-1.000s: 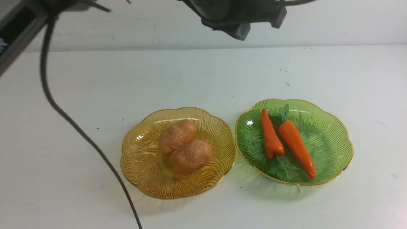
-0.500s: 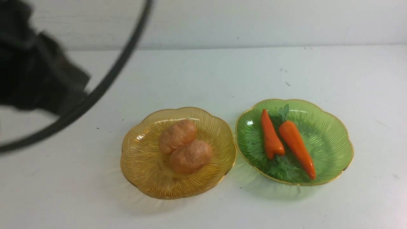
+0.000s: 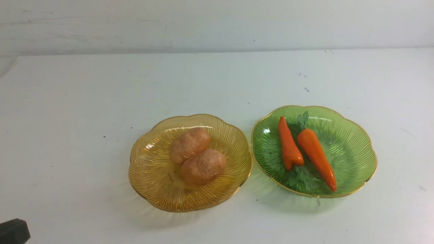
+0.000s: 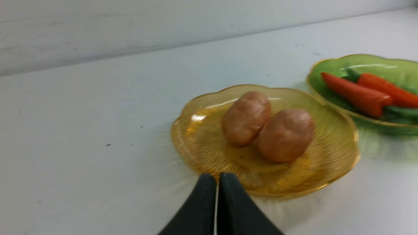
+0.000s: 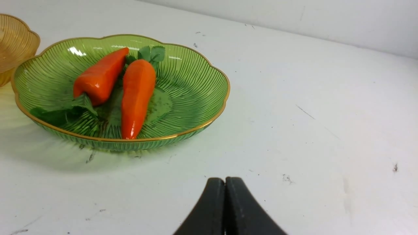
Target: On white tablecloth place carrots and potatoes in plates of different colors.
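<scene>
On the tablecloth's [image 3: 84,101] middle, we saw potatoes [image 3: 203,167] plated, carrots [image 3: 316,157] nearer its right edge; both grippers' fingers [image 5: 209,199] pressed together.

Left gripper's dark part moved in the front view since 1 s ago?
Yes. The left gripper has drawn back from beyond the amber plate to the near left corner.

Two carrots chilling in a green plate, closed gripper [image 5: 225,182] nearby

So the shorter carrot [image 5: 100,76] and the longer carrot [image 5: 138,98] are both lying inside the ribbed green plate [image 5: 196,107], leafy tops [image 5: 152,54] and all, gold rim round the edge. Bit of an amber plate [image 5: 14,45] pokes in just beside it, mostly cut off. White tablecloth [image 5: 261,137] has some dark marks, and the gripper's fingers are together, apart from the plate.
</scene>
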